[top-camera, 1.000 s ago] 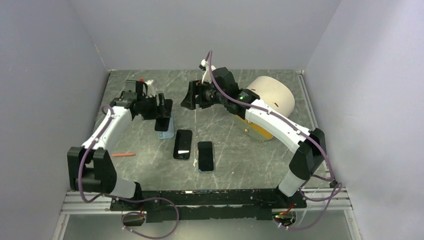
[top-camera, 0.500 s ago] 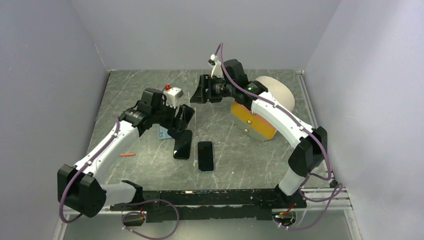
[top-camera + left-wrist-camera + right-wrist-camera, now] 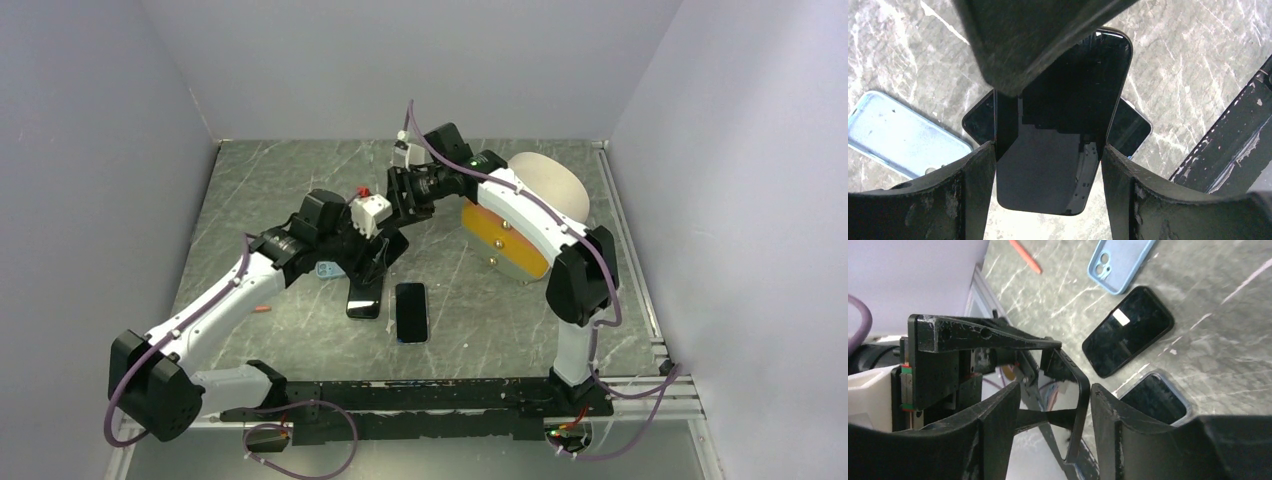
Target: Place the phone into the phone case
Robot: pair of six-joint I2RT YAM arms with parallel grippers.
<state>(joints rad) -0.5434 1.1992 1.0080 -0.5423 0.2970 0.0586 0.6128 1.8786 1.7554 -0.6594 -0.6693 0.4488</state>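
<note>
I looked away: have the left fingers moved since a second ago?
Yes. The left fingers went rightward, off the light blue phone case, to above the black phone beside it.

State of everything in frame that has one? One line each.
held phone: lifted, clamped by the left gripper.
right gripper: fingers straddle the held phone, grip unclear.
blue case: empty, lying flat.
bare phone: lying flat, screen up.
blue-rimmed phone: lying flat, screen up.
</note>
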